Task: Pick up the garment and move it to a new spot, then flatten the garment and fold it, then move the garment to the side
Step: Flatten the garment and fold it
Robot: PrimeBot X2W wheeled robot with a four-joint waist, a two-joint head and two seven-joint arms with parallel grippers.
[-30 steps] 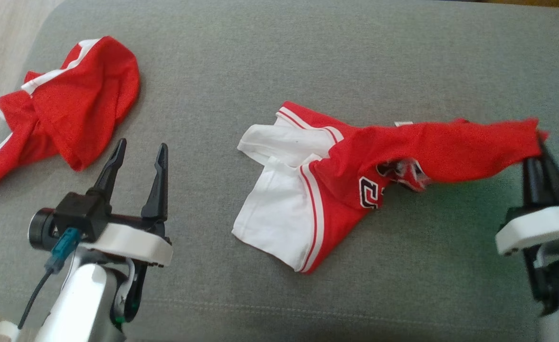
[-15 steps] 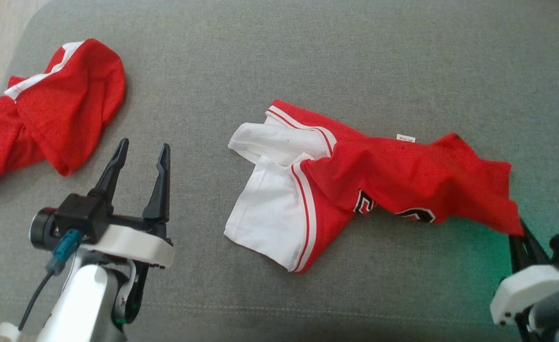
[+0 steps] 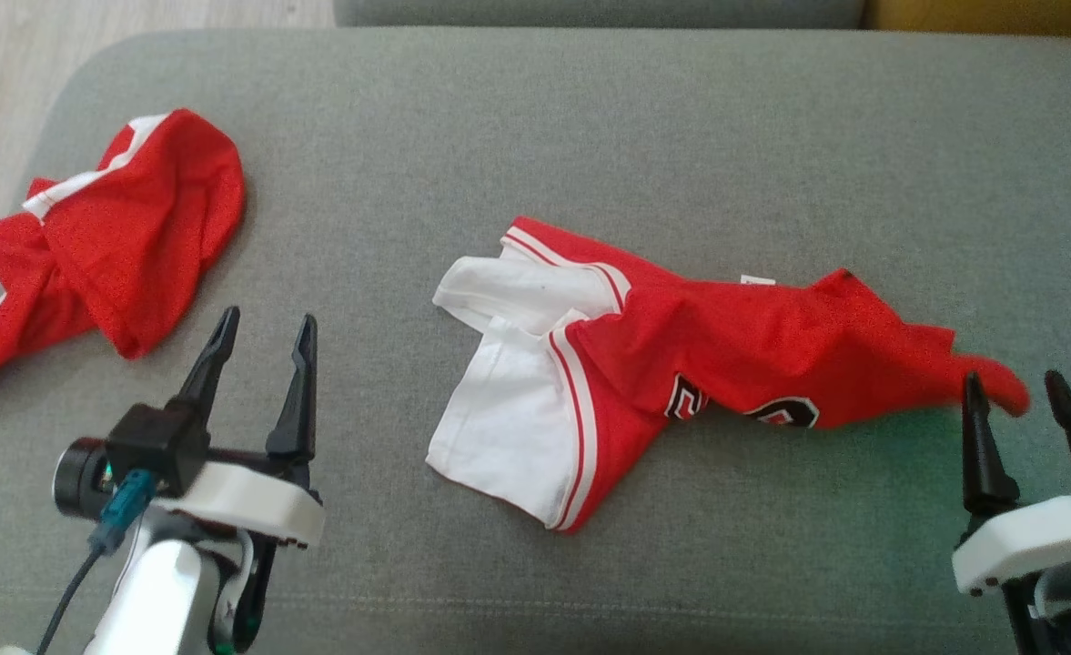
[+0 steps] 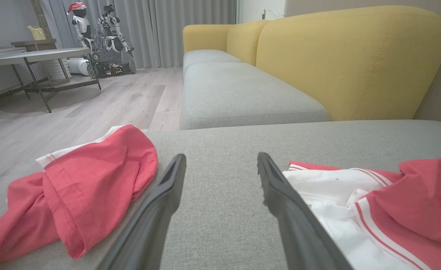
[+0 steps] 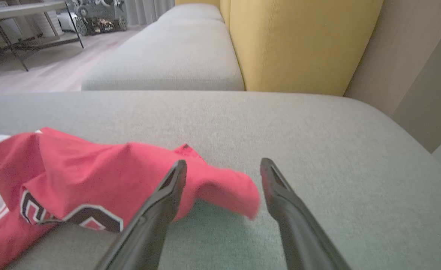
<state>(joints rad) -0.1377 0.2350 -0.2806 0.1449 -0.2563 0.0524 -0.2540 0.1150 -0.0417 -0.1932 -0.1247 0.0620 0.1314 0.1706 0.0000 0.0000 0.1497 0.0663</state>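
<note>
**Item 1.** Red-and-white mesh sports jersey with black-outlined lettering. It lies rumpled mid-way across the grey fabric sofa cushion, white panel toward 9 o'clock and red tail running out to 3 o'clock. It looks set down, so the step in hand is judged to be flattening.

**Item 2.** Right gripper. Jaws wide, holding nothing, with the jersey's red tail tip lying between the fingertips. Take that corner low to the cushion and draw it toward 3 o'clock, so the folds bunched over the lettering open out.

**Item 3.** Left gripper. Jaws wide and empty, at 8 o'clock of the jersey and apart from it. Bring it to the white hem as your anchor.

**Item 4.** Second crumpled red garment with white trim. It sits at 10 o'clock, well apart, near the cushion's edge. It blocks nothing, but keep your left arm's sweep off it.

**Item 5.** Yellow upholstered backrest. At 12 o'clock, clear of the work.
</note>
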